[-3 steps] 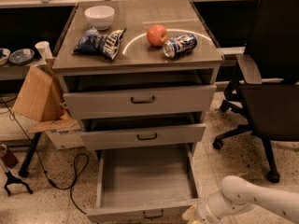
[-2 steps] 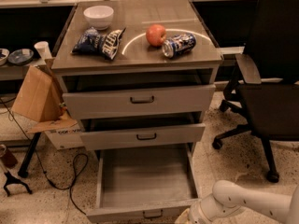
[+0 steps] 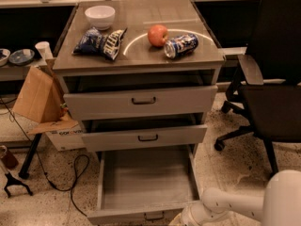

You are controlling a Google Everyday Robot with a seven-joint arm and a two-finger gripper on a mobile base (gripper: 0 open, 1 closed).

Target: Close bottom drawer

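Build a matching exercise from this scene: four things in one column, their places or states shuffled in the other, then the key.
Things
1. bottom drawer
2. apple
3. white bowl
4. gripper

Places or states
A. back left of the cabinet top
B. at the bottom edge of the view, by the lowest drawer's front right corner
C. pulled far out, grey inside showing
D. next to the can that lies on its side

Pairs: 1-C, 2-D, 3-A, 4-B
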